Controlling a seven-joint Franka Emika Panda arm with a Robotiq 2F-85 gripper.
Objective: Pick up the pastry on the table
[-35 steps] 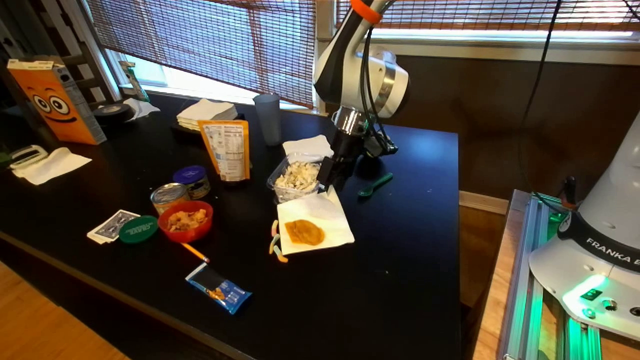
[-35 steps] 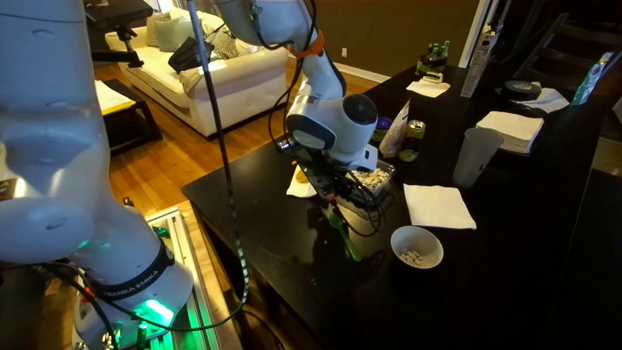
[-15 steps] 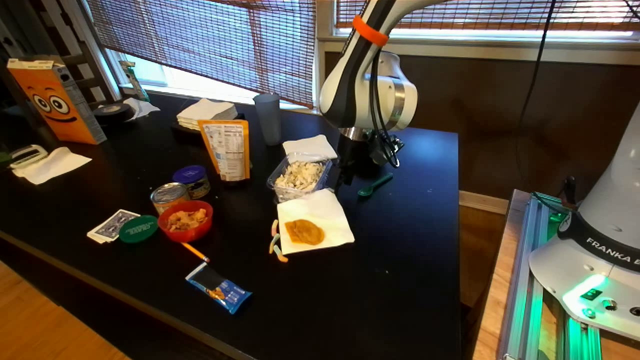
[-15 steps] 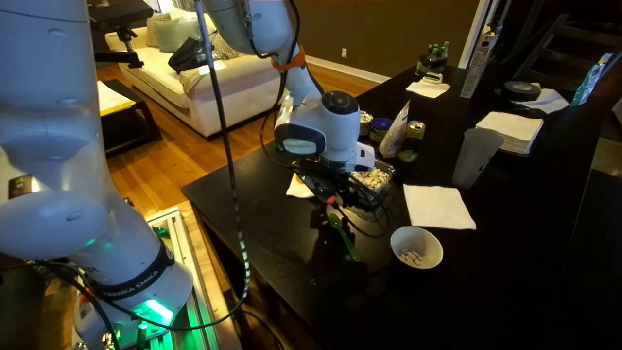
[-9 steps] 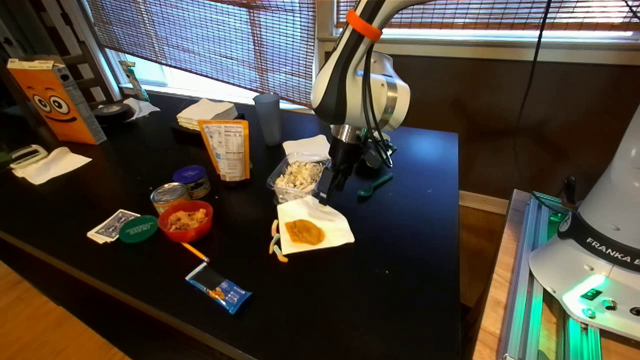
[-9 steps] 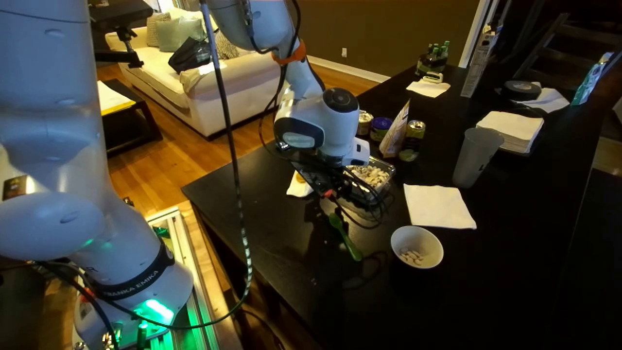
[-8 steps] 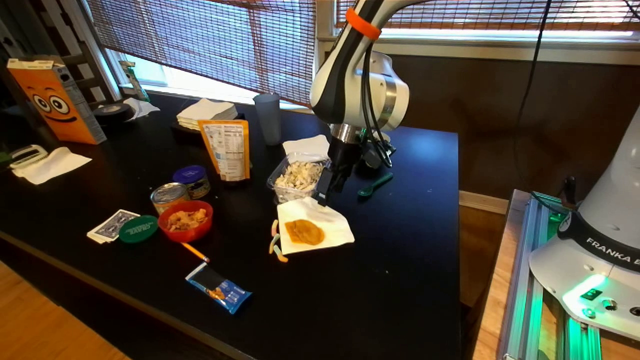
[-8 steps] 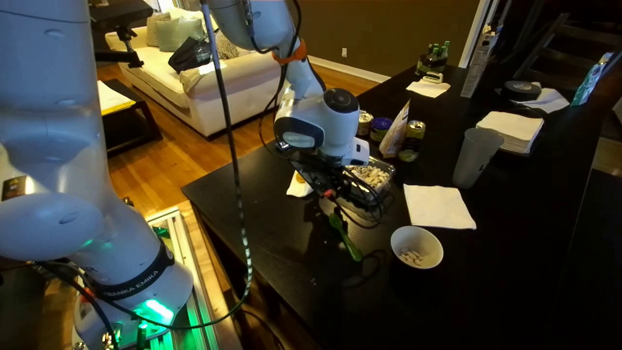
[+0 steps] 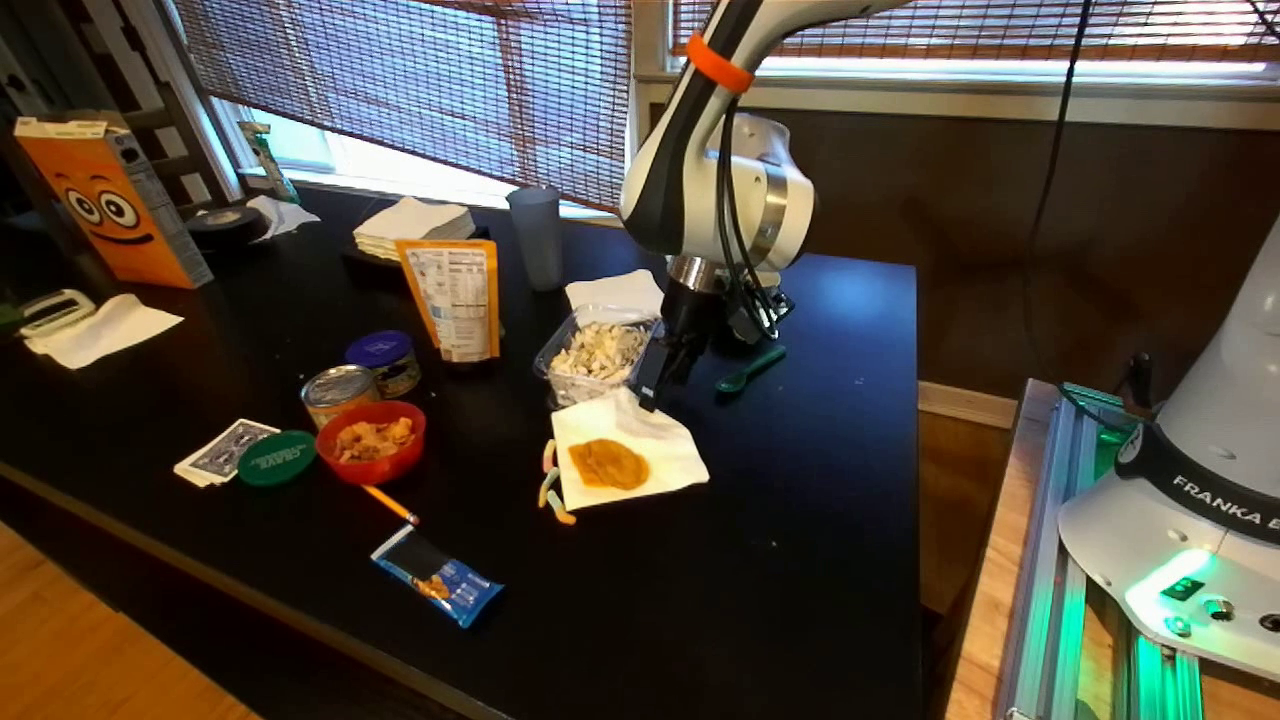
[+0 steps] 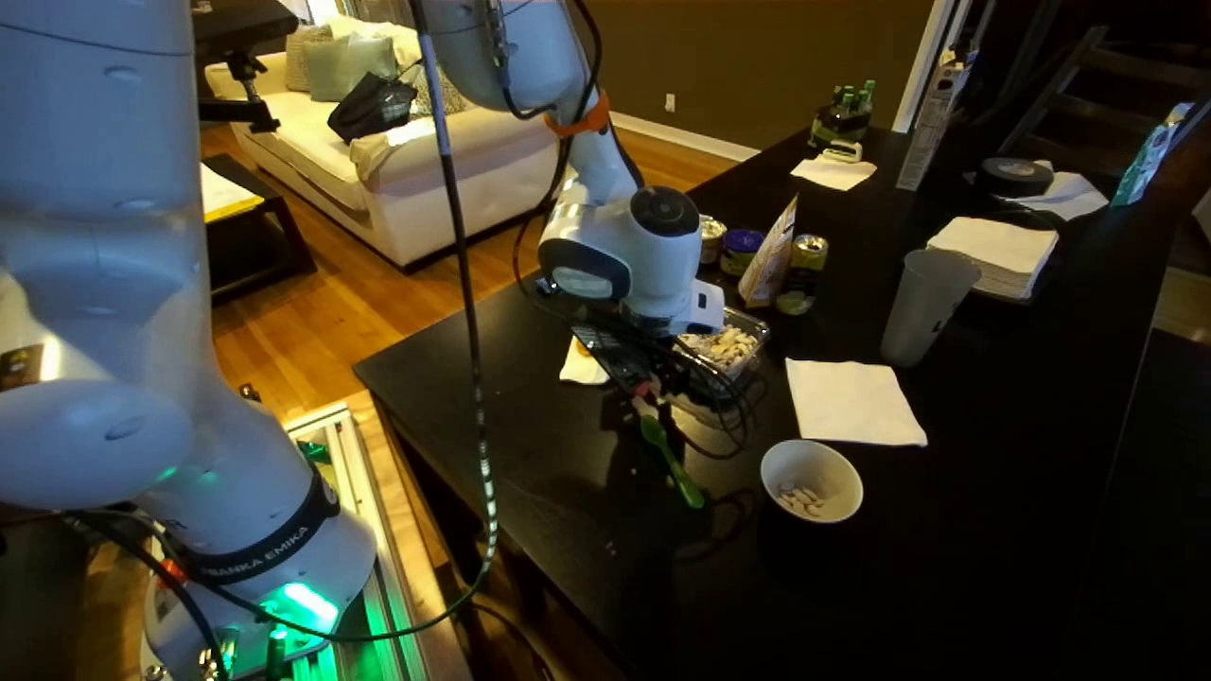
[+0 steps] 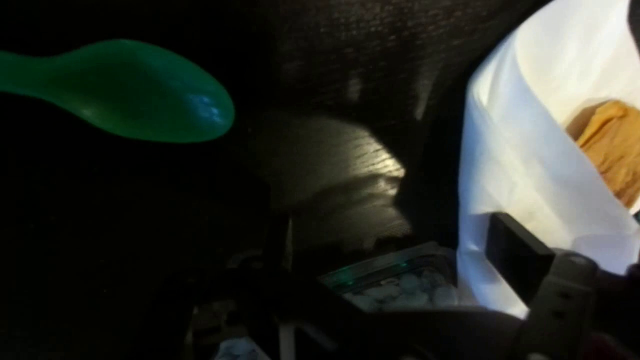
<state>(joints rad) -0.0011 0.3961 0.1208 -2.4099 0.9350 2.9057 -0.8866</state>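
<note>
Wrist view: tool [image 11: 391, 231] spread wide, empty; pastry [image 11: 615, 150] cropped; in an exterior view, entire pastry [image 9: 609, 464]

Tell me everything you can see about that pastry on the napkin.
The pastry is thin and golden brown, like baked dough, its top wrinkled in the wrist view. One end is rounded, the other squarer. It lies flat on a white napkin on the black table; only the napkin appears to touch it. The wrist view cuts part of it off.

Pastry [image 11: 616, 150] and green spoon [image 11: 140, 92] cut off at opposite edges of the wrist view, clear box [image 11: 407, 290] partly hidden.
</note>
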